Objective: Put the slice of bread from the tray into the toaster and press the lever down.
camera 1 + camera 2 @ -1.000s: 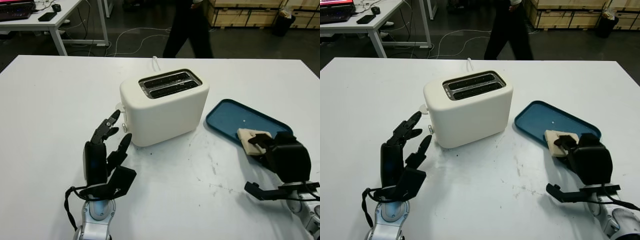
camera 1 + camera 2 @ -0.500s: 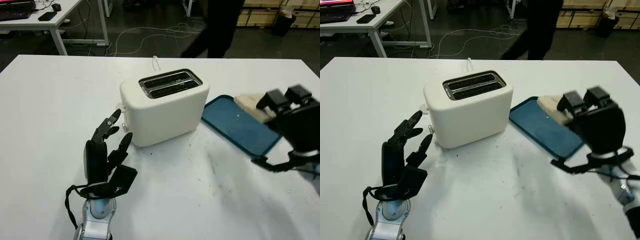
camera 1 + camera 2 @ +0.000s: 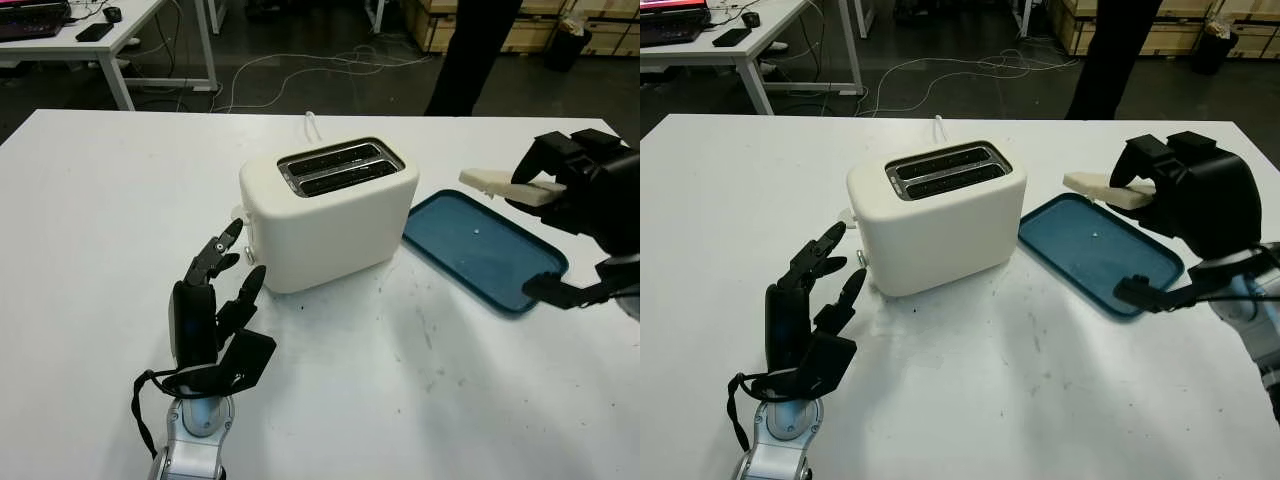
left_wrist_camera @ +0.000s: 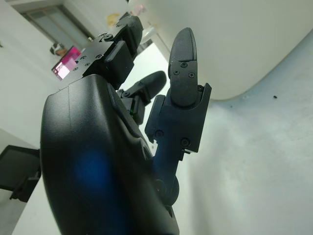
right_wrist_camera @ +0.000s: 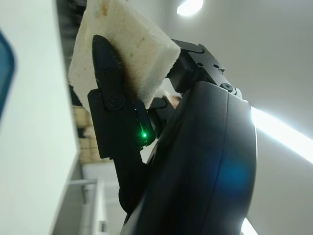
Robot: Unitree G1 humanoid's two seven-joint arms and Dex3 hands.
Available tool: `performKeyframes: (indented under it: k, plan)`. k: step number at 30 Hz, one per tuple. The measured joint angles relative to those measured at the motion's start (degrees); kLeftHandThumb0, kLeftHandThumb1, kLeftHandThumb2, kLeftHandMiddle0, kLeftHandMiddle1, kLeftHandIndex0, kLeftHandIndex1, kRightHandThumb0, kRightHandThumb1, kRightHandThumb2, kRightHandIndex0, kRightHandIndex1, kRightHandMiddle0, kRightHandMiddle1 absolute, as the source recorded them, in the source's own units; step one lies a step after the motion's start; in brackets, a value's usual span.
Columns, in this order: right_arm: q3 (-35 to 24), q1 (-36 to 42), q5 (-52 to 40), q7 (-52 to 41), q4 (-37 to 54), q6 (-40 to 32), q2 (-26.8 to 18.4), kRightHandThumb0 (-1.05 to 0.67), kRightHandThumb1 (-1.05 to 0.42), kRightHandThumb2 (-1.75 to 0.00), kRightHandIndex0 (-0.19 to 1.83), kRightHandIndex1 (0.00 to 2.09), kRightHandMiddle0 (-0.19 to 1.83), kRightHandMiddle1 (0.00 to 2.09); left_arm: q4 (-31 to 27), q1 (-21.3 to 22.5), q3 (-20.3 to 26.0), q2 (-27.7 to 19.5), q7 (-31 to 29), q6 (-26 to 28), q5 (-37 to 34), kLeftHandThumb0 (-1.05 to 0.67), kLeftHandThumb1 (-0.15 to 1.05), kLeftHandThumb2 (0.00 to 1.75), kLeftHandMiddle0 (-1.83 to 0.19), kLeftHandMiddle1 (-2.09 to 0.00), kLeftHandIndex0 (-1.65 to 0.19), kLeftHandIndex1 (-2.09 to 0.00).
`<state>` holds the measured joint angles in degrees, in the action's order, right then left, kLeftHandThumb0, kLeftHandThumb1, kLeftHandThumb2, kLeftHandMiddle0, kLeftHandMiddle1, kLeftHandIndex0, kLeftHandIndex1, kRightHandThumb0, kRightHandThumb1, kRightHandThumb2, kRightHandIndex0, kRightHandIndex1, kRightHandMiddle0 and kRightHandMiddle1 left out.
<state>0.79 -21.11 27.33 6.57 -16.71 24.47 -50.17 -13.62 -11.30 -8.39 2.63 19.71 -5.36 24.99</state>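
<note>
The slice of bread (image 3: 497, 184) is pale and lies flat in the air above the far edge of the blue tray (image 3: 470, 250). My right hand (image 3: 548, 180) is shut on the slice (image 5: 122, 46), which is pinched between thumb and fingers. The white two-slot toaster (image 3: 330, 210) stands at the table's middle, both slots empty, left of the tray. Its lever (image 3: 240, 213) juts from the left end. My left hand (image 3: 215, 300) is open just in front of that end, fingertips near the lever.
A white cord (image 3: 312, 124) runs off behind the toaster. A person's dark legs (image 3: 475, 50) stand beyond the table's far edge. A desk (image 3: 90, 40) with electronics stands at the far left.
My right hand has lifted the bread off the tray and carried it up above the tray's far side. The tray has shifted slightly. The person has walked right. My left hand has stayed put.
</note>
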Motion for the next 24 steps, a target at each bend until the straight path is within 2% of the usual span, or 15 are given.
performKeyframes:
  k: [3, 6, 11, 14, 17, 24]
  plan:
    - [-0.03, -5.87, -9.43, -15.69, -1.67, -3.54, 0.0, -0.36, -0.92, -0.31, 0.71, 1.75, 0.56, 1.72, 0.44, 0.58, 0.2, -0.15, -0.01, -0.03, -0.12, -0.49, 0.92, 0.26, -0.34, -0.97, -0.56, -0.02]
    - [0.47, -15.88, -16.01, -30.94, -6.79, -7.77, 0.02, -0.34, -0.92, -0.28, 0.71, 1.75, 0.56, 1.74, 0.51, 0.86, 0.21, -0.21, -0.01, -0.05, -0.12, -0.49, 0.92, 0.25, -0.34, -0.98, -0.56, -0.02]
    - [4.77, -36.78, -17.0, -45.42, -16.25, -12.93, 2.19, -0.42, -0.92, -0.23, 0.78, 1.75, 0.63, 1.74, 0.66, 1.12, 0.2, -0.24, -0.01, -0.18, -0.11, -0.49, 0.92, 0.26, -0.33, -0.99, -0.56, -0.02]
    - [8.18, -49.35, -14.8, -48.5, -24.46, -13.77, 6.48, -0.39, -0.92, -0.21, 0.86, 1.75, 0.71, 1.72, 0.79, 1.29, 0.14, -0.26, -0.01, -0.27, 0.03, -0.48, 0.92, 0.25, -0.34, -0.99, -0.56, -0.02]
    - [11.39, -57.32, -12.31, -50.42, -31.16, -13.45, 10.75, -0.34, -0.92, -0.2, 0.88, 1.75, 0.69, 1.74, 0.89, 1.4, 0.09, -0.25, 0.09, -0.39, 0.07, -0.49, 0.92, 0.25, -0.33, -0.99, -0.56, -0.02]
    - [15.5, -62.44, -8.32, -52.58, -37.89, -18.5, 18.9, -0.38, -0.92, -0.2, 0.97, 1.75, 0.79, 1.75, 0.97, 1.24, 0.13, -0.23, 0.63, -0.77, 0.04, -0.48, 0.92, 0.25, -0.33, -0.98, -0.56, -0.02]
